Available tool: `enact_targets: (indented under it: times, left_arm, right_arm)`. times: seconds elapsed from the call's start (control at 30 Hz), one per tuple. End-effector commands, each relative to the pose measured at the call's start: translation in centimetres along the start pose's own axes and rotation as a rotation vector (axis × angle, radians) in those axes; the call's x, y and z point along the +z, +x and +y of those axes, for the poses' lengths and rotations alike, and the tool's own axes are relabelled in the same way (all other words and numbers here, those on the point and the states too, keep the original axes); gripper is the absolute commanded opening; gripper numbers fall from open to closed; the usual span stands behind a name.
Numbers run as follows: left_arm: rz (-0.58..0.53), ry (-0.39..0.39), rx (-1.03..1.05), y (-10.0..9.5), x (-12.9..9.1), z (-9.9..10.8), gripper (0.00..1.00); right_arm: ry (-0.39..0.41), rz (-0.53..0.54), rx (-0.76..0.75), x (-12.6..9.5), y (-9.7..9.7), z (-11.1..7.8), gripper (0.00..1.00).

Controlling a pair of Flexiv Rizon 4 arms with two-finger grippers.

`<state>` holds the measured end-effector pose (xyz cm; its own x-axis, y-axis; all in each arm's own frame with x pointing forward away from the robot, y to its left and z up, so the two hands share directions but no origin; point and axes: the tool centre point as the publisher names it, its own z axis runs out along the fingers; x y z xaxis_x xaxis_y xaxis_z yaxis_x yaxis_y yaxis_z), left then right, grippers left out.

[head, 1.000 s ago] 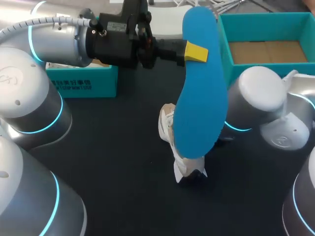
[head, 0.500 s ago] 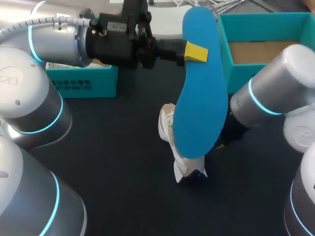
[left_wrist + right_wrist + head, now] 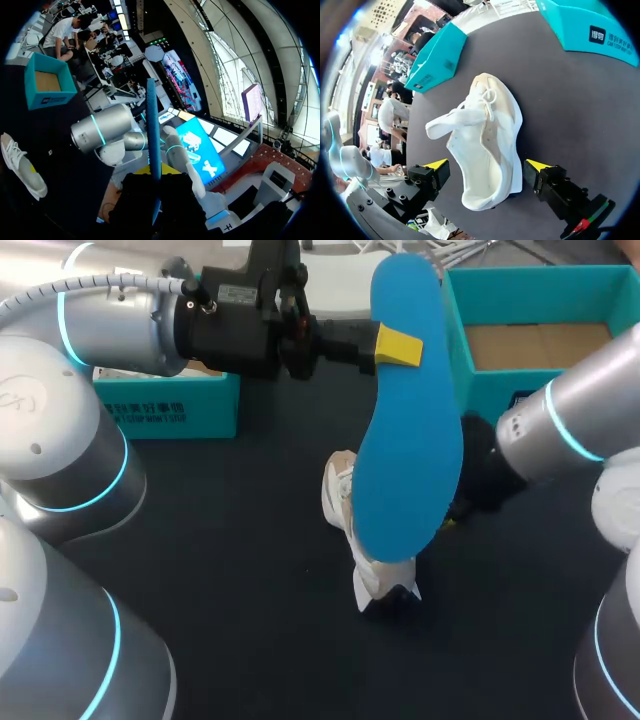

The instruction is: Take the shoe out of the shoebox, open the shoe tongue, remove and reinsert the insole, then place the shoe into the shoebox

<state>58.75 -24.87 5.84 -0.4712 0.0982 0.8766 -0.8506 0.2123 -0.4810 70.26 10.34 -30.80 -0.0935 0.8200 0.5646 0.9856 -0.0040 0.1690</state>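
Holding the blue insole high over the black table, the left gripper is clenched on it near one end, so the insole hangs edge-on between the fingers in the left wrist view. Beneath it the white sneaker lies on the table, tongue folded out to one side. The right gripper is released, its yellow tips spread either side of the sneaker's heel end. The teal shoebox stands open behind, with its lid well apart.
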Motion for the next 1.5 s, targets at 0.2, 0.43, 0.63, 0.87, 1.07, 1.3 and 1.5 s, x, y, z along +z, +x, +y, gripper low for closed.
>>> enact_targets:
  times: [0.2, 0.43, 0.63, 0.87, 1.07, 1.3, 1.5]
  left_arm:
    - [-0.001, 0.000, 0.000, -0.1, 0.1, 0.1, 0.00]
    - [-0.001, 0.000, 0.000, -0.1, 0.1, 0.1, 0.00]
    - [-0.001, 0.000, 0.000, -0.1, 0.1, 0.1, 0.00]
    - [-0.001, 0.000, 0.000, -0.1, 0.1, 0.1, 0.00]
    - [-0.001, 0.000, 0.000, -0.1, 0.1, 0.1, 0.00]
    - [-0.001, 0.000, 0.000, -0.1, 0.1, 0.1, 0.00]
    - [-0.001, 0.000, 0.000, -0.1, 0.1, 0.1, 0.00]
  right_arm:
    - [0.017, 0.392, -0.001, -2.7, 0.2, 0.4, 1.00]
    - [0.090, 0.404, -0.065, -5.5, 1.2, 1.0, 1.00]
    - [0.106, 0.378, -0.067, -7.0, 1.9, 1.5, 1.00]
    - [0.106, 0.378, -0.067, -7.0, 1.9, 1.5, 1.00]
    - [0.040, 0.433, -0.065, -7.0, 1.9, 1.8, 1.00]
    - [0.015, 0.632, -0.013, -8.2, 2.7, 2.6, 1.00]
    - [0.011, 0.700, 0.025, -10.6, 3.8, 3.2, 1.00]
